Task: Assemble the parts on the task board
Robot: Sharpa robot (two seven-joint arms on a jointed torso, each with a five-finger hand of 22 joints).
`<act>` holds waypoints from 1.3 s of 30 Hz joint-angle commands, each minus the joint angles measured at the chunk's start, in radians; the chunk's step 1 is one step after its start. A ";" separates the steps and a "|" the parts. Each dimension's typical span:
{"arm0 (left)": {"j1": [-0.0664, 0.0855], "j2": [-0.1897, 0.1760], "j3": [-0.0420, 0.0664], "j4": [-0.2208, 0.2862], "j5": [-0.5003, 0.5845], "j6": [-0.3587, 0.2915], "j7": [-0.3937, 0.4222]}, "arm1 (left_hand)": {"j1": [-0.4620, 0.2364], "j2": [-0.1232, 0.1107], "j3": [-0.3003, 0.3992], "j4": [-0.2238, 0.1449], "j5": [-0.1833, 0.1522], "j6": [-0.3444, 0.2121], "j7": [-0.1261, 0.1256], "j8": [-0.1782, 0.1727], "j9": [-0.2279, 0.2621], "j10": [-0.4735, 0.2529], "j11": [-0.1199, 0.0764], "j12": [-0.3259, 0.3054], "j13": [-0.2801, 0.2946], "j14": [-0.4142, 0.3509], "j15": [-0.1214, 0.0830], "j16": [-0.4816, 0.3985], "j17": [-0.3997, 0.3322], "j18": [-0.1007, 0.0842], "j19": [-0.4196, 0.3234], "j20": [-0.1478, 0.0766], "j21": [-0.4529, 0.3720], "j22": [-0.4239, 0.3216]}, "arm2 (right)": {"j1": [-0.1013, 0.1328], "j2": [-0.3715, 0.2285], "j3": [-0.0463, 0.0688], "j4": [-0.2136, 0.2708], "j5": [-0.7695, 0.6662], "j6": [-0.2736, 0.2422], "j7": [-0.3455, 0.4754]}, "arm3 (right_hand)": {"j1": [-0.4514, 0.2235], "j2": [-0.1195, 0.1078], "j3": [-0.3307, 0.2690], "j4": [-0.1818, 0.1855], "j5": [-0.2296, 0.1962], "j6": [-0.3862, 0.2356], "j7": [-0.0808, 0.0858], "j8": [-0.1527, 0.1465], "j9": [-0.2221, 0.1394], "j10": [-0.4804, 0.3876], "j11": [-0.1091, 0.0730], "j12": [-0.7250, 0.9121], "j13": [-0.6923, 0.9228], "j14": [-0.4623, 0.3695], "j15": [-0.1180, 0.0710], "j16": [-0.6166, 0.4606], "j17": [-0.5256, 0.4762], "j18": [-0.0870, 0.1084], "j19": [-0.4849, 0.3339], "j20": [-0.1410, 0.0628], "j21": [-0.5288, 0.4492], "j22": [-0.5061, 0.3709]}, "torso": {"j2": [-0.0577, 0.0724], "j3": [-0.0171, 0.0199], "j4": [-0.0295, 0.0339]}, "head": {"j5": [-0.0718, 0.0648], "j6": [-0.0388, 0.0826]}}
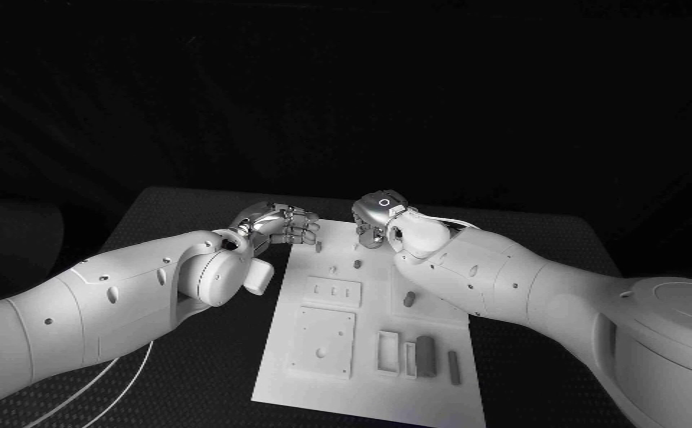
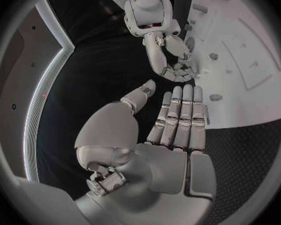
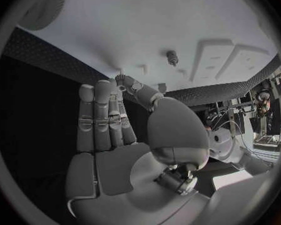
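The right hand (image 3: 118, 135) has its palm facing the camera, its fingers (image 3: 100, 115) straight and pressed side by side, the thumb (image 3: 140, 92) bent across toward their tips. Nothing lies in the palm. Just beyond the fingertips lies the white task board (image 3: 115, 30), with the dark textured tabletop (image 3: 40, 50) along its edge. A small dark part (image 3: 172, 58) stands on the board past the thumb. Farther out on the thumb side, the board has raised rectangular outlines (image 3: 231, 60).
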 commanded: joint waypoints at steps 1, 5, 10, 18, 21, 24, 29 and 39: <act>0.003 0.002 0.001 0.003 -0.003 0.012 0.005 | -0.002 -0.001 -0.002 -0.002 0.000 0.002 -0.003 -0.005 -0.001 0.005 0.002 -0.005 -0.001 0.006 0.002 -0.004 0.001 -0.005 0.007 -0.002 -0.003 0.001 | 0.000 0.002 -0.001 -0.005 0.010 0.029 0.006 | 0.007 -0.001 0.006 0.000 0.003 0.001 -0.009 -0.006 0.024 -0.011 0.000 -0.006 -0.001 -0.004 0.004 0.004 -0.001 0.037 -0.007 -0.001 0.006 0.023 | 0.000 0.0004 -0.0005 | 0.002 -0.002; 0.004 0.001 0.001 0.003 -0.003 0.011 0.005 | -0.003 -0.001 -0.002 -0.002 0.000 0.002 -0.003 -0.005 -0.001 0.005 0.002 -0.005 -0.001 0.007 0.002 -0.004 0.001 -0.005 0.007 -0.002 -0.004 0.001 | 0.000 0.002 -0.001 -0.009 0.016 0.034 0.008 | 0.018 -0.018 0.008 0.000 0.003 -0.049 0.013 -0.037 0.010 -0.060 0.017 -0.020 -0.009 -0.018 0.019 0.004 -0.003 0.037 -0.023 0.005 0.006 0.022 | 0.000 0.0005 -0.0008 | 0.003 -0.003; 0.004 0.001 0.001 0.002 -0.003 0.012 0.004 | -0.003 -0.002 -0.002 -0.002 0.000 0.002 -0.003 -0.005 -0.002 0.005 0.002 -0.005 -0.001 0.007 0.002 -0.005 0.002 -0.005 0.007 -0.002 -0.004 0.001 | 0.000 0.002 -0.001 -0.009 0.028 0.035 0.011 | 0.022 -0.027 0.008 0.000 0.003 -0.068 0.022 -0.049 0.003 -0.085 0.024 -0.020 -0.011 -0.026 0.026 0.006 -0.004 0.037 -0.030 0.009 0.008 0.021 | 0.000 0.0006 -0.0012 | 0.003 -0.004; 0.004 0.003 0.001 0.000 -0.003 0.013 0.002 | -0.003 -0.002 -0.003 -0.001 0.000 0.001 -0.002 -0.006 -0.002 0.004 0.003 -0.006 -0.002 0.007 0.002 -0.005 0.002 -0.005 0.007 -0.002 -0.004 0.001 | 0.000 0.004 -0.002 -0.009 0.041 0.033 0.014 | 0.027 -0.035 0.007 0.000 0.003 -0.096 0.032 -0.065 -0.007 -0.131 0.037 -0.023 -0.021 -0.037 0.037 0.008 -0.006 0.037 -0.040 0.014 0.007 0.020 | 0.000 0.0006 -0.0014 | 0.004 -0.005; 0.004 0.004 0.001 -0.001 -0.003 0.014 0.002 | -0.003 -0.002 -0.003 -0.001 0.000 0.001 -0.002 -0.006 -0.002 0.004 0.003 -0.007 -0.002 0.007 0.002 -0.006 0.002 -0.005 0.007 -0.001 -0.004 0.001 | 0.000 0.003 -0.003 -0.009 0.043 0.036 0.016 | 0.030 -0.039 0.008 0.000 0.003 -0.112 0.035 -0.074 -0.013 -0.164 0.044 -0.022 -0.032 -0.039 0.044 0.010 -0.007 0.037 -0.042 0.015 0.008 0.020 | 0.000 0.0006 -0.0014 | 0.004 -0.005; 0.004 0.004 0.001 -0.001 -0.003 0.015 0.002 | -0.003 -0.001 -0.003 -0.001 0.000 0.000 -0.002 -0.006 -0.002 0.004 0.003 -0.007 -0.002 0.007 0.002 -0.006 0.002 -0.005 0.007 -0.001 -0.005 0.001 | 0.000 0.002 -0.003 -0.008 0.045 0.036 0.017 | 0.031 -0.037 0.008 0.000 0.003 -0.112 0.035 -0.074 -0.013 -0.165 0.044 -0.021 -0.033 -0.039 0.044 0.011 -0.007 0.037 -0.042 0.015 0.008 0.020 | 0.000 0.0005 -0.0014 | 0.004 -0.005; 0.004 0.004 0.001 -0.005 -0.003 0.014 0.002 | -0.003 -0.001 -0.002 -0.001 0.000 0.000 -0.001 -0.007 -0.002 0.003 0.003 -0.008 -0.002 0.007 0.002 -0.006 0.003 -0.005 0.007 -0.001 -0.005 0.001 | 0.000 -0.003 -0.003 -0.001 0.049 0.024 0.016 | 0.032 -0.037 0.008 0.000 0.003 -0.113 0.035 -0.074 -0.013 -0.166 0.044 -0.020 -0.034 -0.039 0.044 0.011 -0.007 0.037 -0.042 0.016 0.008 0.020 | 0.000 0.0005 -0.0017 | 0.003 -0.005; 0.004 -0.011 0.001 0.000 -0.003 0.014 0.004 | -0.003 -0.001 -0.002 -0.001 0.000 0.000 -0.001 -0.007 -0.002 0.003 0.003 -0.009 -0.002 0.007 0.002 -0.007 0.003 -0.005 0.007 -0.001 -0.005 0.001 | 0.012 -0.067 -0.002 0.067 0.106 -0.063 0.032 | 0.035 -0.045 0.005 0.000 0.002 -0.113 0.039 -0.073 -0.016 -0.167 0.046 -0.016 -0.040 -0.029 0.045 0.022 -0.005 0.037 -0.029 0.011 0.016 0.020 | 0.000 0.0015 -0.0052 | 0.007 0.001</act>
